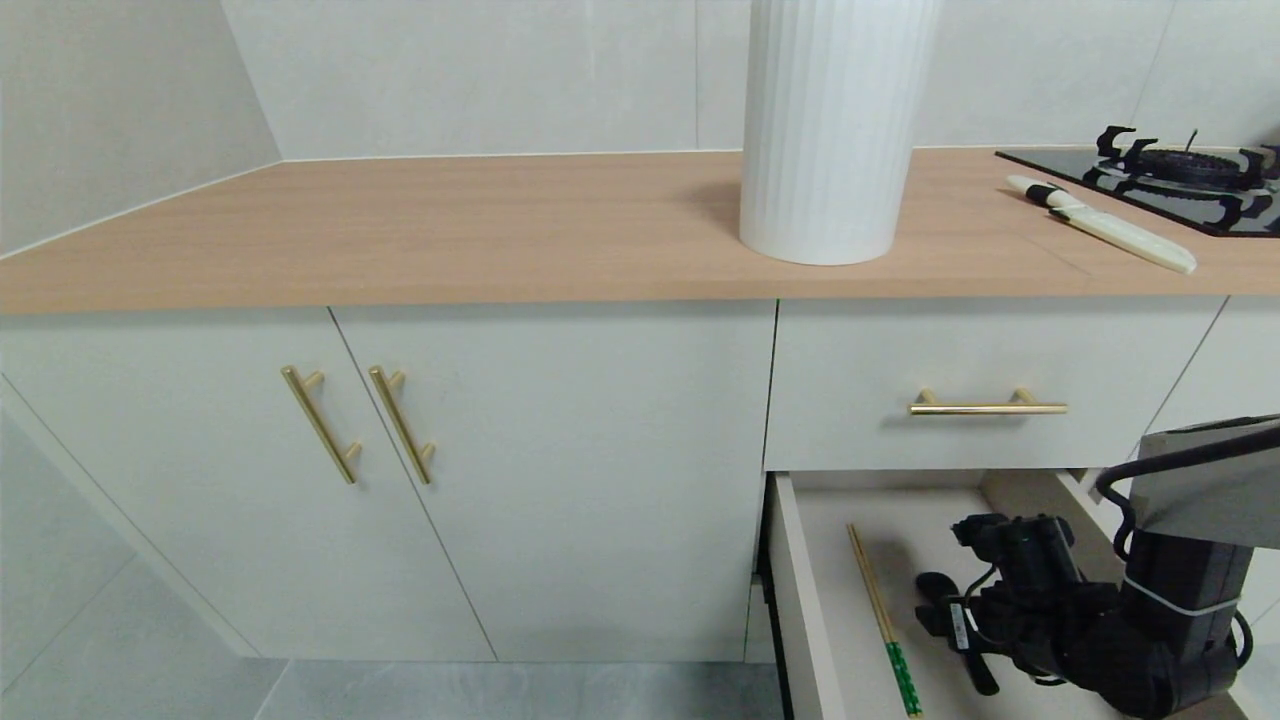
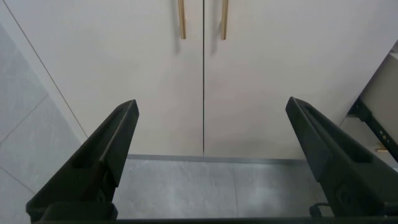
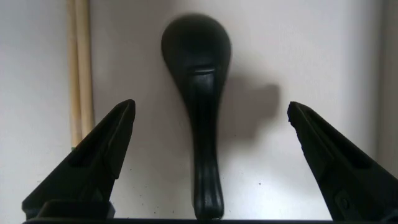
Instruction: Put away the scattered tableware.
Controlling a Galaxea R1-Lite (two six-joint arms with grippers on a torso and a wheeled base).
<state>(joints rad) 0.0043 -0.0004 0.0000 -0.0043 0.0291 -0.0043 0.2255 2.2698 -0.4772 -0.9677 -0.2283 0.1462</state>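
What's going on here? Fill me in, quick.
The robot is putting tableware into an open drawer. Its right gripper hangs open over a black spoon lying on the drawer floor beside a pair of chopsticks. The left gripper is open too, empty, facing the cabinet doors. A white knife is on the counter by the stove, not yet put away.

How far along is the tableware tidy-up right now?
Done: chopsticks and a black spoon lie in the open drawer. In hand: nothing; the right gripper is open above the spoon, the left gripper open facing the cabinet doors. Left: the knife on the counter, then likely shutting the drawer.
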